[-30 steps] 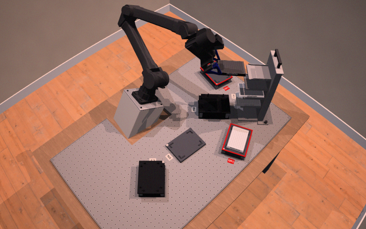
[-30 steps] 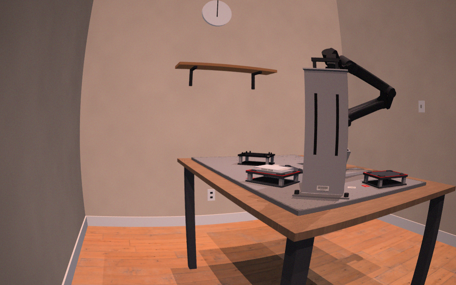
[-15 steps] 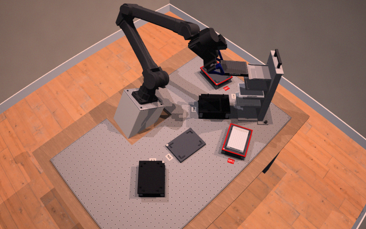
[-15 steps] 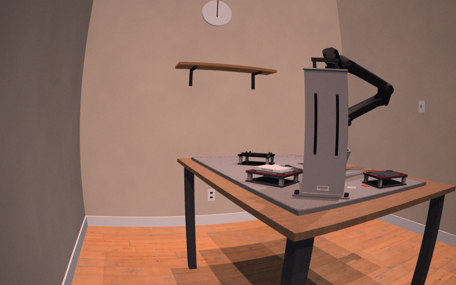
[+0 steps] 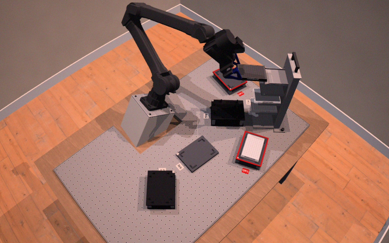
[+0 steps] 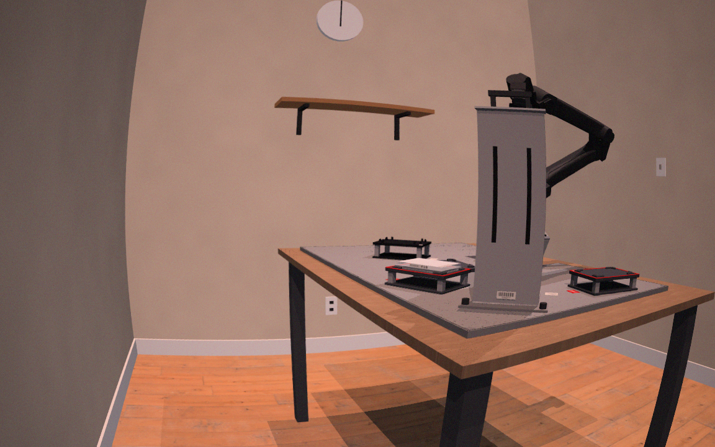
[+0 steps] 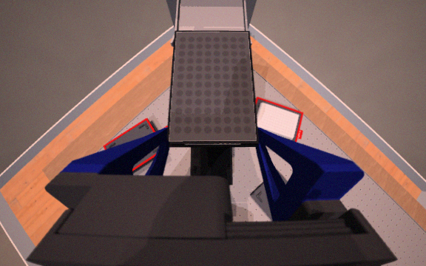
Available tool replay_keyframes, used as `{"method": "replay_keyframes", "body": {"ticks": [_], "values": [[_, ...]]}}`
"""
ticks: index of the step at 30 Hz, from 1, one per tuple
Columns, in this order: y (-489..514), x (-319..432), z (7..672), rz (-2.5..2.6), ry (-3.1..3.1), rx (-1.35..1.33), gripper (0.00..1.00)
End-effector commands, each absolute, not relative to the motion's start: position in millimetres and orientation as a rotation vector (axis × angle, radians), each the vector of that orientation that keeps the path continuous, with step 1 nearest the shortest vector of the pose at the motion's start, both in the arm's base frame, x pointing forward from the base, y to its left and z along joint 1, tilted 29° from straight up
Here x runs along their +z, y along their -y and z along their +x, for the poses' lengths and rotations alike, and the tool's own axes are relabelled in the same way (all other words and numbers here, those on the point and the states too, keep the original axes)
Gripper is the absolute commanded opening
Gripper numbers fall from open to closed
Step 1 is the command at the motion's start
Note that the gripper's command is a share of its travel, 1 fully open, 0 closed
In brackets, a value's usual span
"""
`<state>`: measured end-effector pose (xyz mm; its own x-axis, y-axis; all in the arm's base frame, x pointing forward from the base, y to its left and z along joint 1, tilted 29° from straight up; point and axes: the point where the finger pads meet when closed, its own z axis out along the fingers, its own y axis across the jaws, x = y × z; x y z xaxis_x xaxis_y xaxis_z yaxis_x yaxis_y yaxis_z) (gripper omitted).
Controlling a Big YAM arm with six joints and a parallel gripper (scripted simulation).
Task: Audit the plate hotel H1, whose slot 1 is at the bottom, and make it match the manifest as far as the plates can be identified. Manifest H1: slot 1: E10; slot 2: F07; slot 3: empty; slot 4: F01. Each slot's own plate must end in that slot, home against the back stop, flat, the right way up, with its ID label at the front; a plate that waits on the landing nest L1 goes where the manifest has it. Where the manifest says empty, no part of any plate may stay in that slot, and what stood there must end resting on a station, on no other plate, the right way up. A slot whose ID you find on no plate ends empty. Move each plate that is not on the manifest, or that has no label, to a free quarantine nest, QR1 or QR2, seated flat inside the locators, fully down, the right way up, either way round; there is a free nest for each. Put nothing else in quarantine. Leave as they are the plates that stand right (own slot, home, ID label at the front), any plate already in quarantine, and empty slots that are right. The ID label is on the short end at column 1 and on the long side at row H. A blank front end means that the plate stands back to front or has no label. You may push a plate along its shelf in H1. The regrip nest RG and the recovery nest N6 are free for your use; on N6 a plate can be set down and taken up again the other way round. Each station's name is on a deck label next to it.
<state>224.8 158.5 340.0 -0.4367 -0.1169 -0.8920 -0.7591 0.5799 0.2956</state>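
My gripper [image 7: 212, 133] with blue fingers is shut on the near short end of a dark well plate [image 7: 211, 86] and holds it flat in the air. In the top view the plate [image 5: 252, 72] is level with the top shelf [image 5: 276, 75] of the plate hotel H1 [image 5: 277, 93], with its far end at the shelf's front edge. The shelf [image 7: 211, 16] lies straight ahead and holds nothing that I can see. Lower slots hold a light plate [image 5: 266, 98] and a greyer one [image 5: 260, 109]. I can read no labels.
QR1 [image 5: 252, 147] holds a white plate. QR2 [image 5: 229, 79] sits empty right below my wrist. RG [image 5: 227, 112], N6 [image 5: 197, 153] and L1 [image 5: 160, 188] are empty. From behind, the hotel's tall back wall [image 6: 510, 205] hides the slots and the gripper.
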Motion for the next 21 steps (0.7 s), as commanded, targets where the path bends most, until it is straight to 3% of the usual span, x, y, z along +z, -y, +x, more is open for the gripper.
{"method": "replay_keyframes", "body": {"ticks": [1,21], "values": [[-164.9,379.5,228.7,-0.725,-1.827,0.876,0.86],[-163.3,364.2,228.3,-0.718,-1.856,0.877,0.86]]}}
